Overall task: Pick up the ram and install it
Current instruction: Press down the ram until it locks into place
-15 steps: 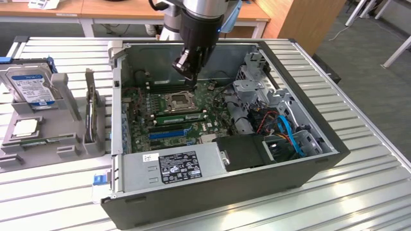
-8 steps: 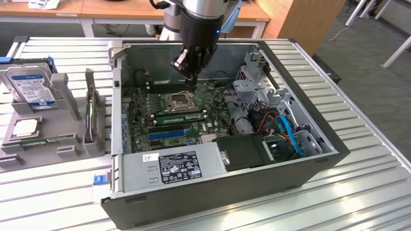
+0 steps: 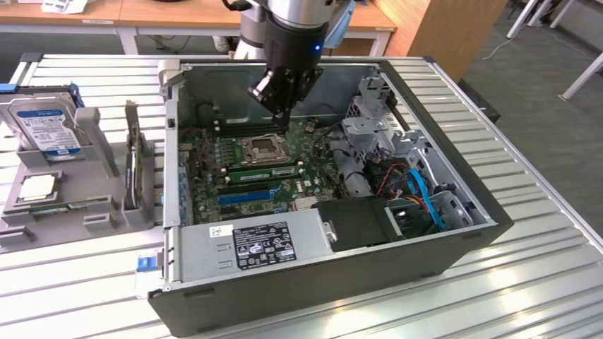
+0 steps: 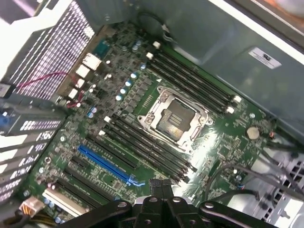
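The ram is a thin green stick lying flat in the grey holder at the exterior view's left, outside the computer. My gripper hangs over the open case, above the motherboard near the back memory slots. Its fingers are shut with nothing between them. In the wrist view the gripper looks down on the processor socket, with black memory slots on both sides of it. A green strip runs along the slots in front of the socket; I cannot tell whether it is a seated stick.
The holder also carries a silver hard drive with a blue-white label and a square silver processor chip. Inside the case are a power supply, a drive cage and blue and red cables. The case stands on a slatted metal table.
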Controlling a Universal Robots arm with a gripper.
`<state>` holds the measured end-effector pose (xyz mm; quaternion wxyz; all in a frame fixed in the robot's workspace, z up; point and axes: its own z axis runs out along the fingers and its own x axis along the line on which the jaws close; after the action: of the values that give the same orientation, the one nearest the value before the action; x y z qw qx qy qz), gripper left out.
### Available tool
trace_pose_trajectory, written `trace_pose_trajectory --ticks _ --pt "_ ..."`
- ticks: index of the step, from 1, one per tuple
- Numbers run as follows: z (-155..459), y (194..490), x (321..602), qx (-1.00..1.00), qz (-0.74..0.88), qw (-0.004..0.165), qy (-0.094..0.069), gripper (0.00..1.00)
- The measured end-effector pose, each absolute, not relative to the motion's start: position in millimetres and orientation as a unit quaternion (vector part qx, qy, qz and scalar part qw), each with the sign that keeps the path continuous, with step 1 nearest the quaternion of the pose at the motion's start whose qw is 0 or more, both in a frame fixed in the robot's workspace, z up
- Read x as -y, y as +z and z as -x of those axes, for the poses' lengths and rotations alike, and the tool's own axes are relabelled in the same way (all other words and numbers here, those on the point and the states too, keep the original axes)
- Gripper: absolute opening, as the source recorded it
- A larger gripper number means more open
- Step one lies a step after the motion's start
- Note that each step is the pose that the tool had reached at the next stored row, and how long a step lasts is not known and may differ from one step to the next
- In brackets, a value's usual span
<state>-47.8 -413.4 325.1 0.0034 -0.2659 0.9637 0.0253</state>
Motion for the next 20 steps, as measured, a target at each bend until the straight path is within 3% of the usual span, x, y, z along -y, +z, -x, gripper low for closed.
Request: trace_pose_trajectory --ticks 20 --pt "47.8 323.1 413.4 -0.993 0.112 0.007 0.025 0.1"
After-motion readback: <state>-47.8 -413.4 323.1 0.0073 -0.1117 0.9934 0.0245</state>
